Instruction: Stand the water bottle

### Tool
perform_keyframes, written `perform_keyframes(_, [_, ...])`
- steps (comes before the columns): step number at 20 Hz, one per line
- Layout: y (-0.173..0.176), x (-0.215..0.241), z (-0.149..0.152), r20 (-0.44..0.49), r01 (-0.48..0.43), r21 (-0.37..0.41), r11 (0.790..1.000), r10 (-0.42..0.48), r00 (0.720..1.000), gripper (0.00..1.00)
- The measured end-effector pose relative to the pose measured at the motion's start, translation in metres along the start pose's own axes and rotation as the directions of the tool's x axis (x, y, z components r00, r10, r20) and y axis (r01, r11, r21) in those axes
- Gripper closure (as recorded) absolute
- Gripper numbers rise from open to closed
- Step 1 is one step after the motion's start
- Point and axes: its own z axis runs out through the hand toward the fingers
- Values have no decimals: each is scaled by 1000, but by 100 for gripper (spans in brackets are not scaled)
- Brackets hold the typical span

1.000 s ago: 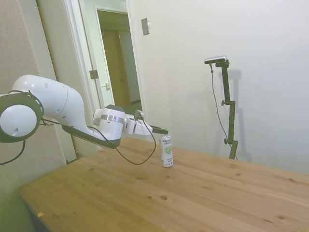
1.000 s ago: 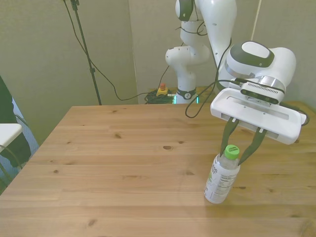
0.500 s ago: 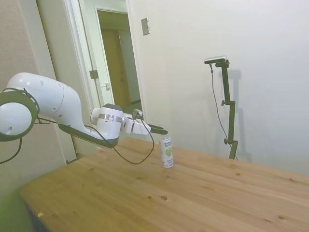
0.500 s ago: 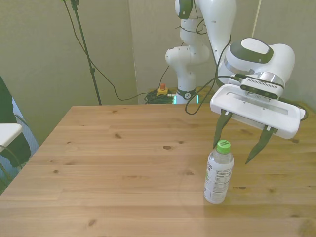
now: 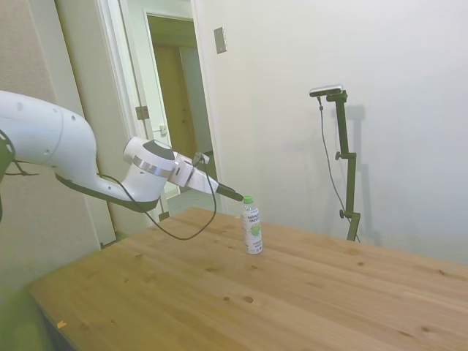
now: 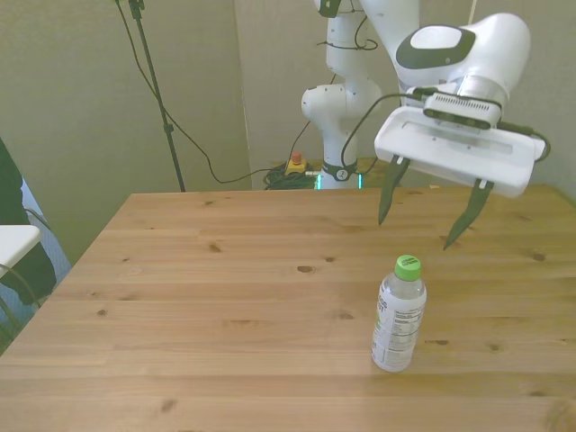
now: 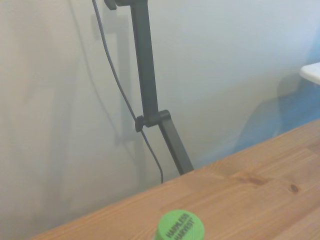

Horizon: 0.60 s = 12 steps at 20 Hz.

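We note the water bottle upright on the wooden surface, toward the front view's right, standing on its base with the green cap on top. Nothing touches it. In the wrist view the cap shows from above, with bare surface beyond it.

Above and behind the bottle, the tool hangs released: both fingers spread wide, holding nothing, tips apart from the cap. In the side view the tool sits just beside and slightly above the cap, angled downward.

We judge the standing step done; what is in hand is the retreat. The next move calls only for a clean withdrawal up and away, without a finger brushing the cap, since so slim a bottle would likely tip at a light knock.
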Motion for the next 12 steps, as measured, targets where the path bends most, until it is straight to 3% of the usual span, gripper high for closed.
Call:
perform_keyframes(5, [24, 17, -43, 152, 133, 6, 991, -132, 979, 0])
perform_keyframes(12, [74, 34, -68, 384, 277, -28, 961, -245, 890, 0])
